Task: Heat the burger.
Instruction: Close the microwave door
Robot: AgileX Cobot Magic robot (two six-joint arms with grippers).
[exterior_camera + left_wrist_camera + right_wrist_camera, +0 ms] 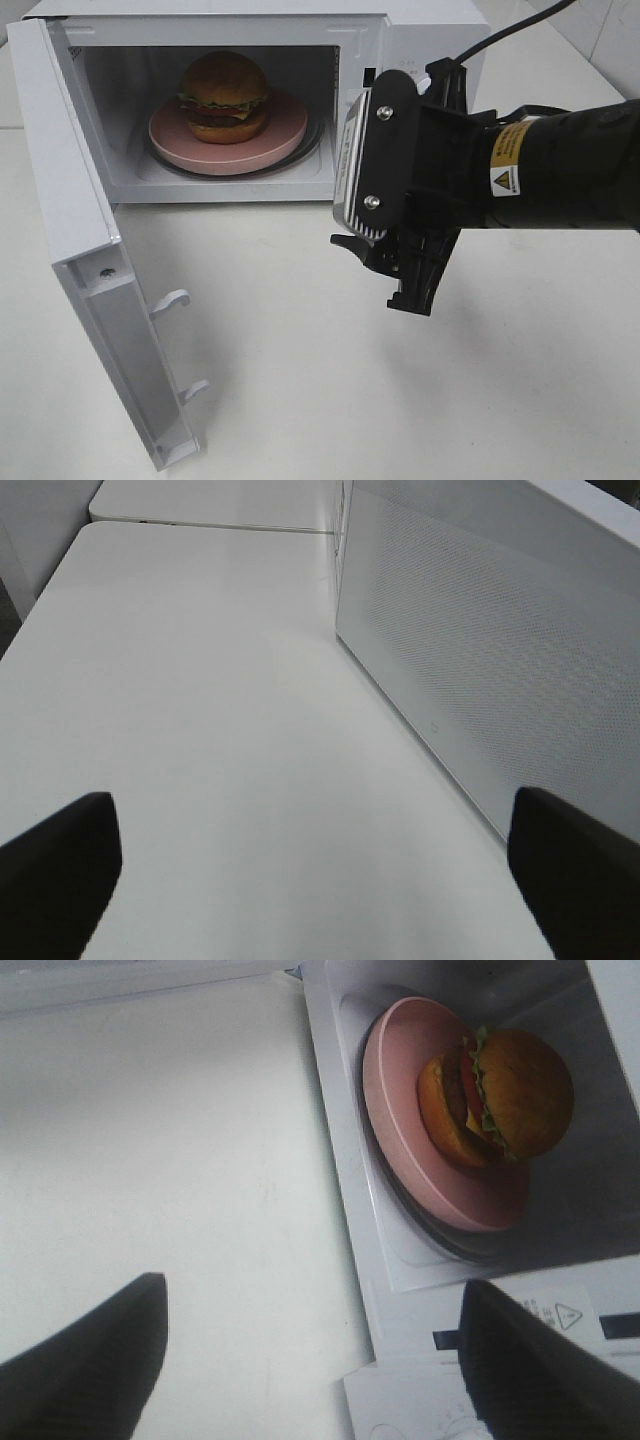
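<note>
Burger (223,95) sits upright on a pink plate (283,140) inside the white microwave (430,30), whose door (70,200) hangs wide open. Just outside the opening, above the table (350,400), the right gripper (315,1340) hovers with jaws spread, empty. The left gripper (315,870), jaws also wide and empty, hangs beside the door's outer face.

The door (95,250) stands swung out to the near left and blocks the way from that side. The microwave (425,35) mouth is open toward the near side. Inside, the burger (223,92) on the plate (285,140) takes the middle; only narrow room is around it. The right end effector (312,1365), jaws wide, hangs at the near right of the mouth, above bare surface (300,390).
</note>
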